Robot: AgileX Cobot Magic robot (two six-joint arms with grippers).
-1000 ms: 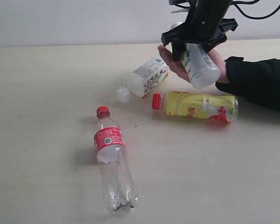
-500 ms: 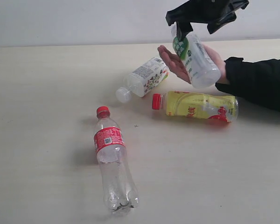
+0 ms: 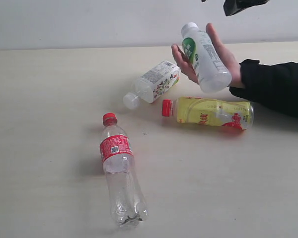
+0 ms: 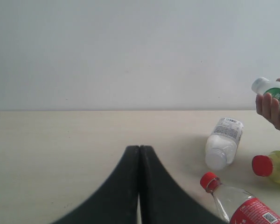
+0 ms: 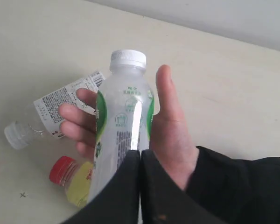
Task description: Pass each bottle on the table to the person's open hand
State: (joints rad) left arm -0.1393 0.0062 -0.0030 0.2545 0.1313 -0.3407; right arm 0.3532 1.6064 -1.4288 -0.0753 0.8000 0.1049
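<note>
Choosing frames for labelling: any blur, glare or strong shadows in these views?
Exterior view: sharp, evenly lit, only faint shadows beside the clear bottle and yellow bottle. Right wrist view: glare streak down the white bottle; the fingers close up look soft. Left wrist view: no glare.

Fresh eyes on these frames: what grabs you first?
A bare hand at the far right holds the white bottle with green label off the table. Three bottles lie on it: the clear red-capped bottle nearest, the yellow bottle by the hand, the small colourful-label bottle at centre. The right gripper hangs shut above.

Plain pale grey wall (image 3: 89,22), soft light
</note>
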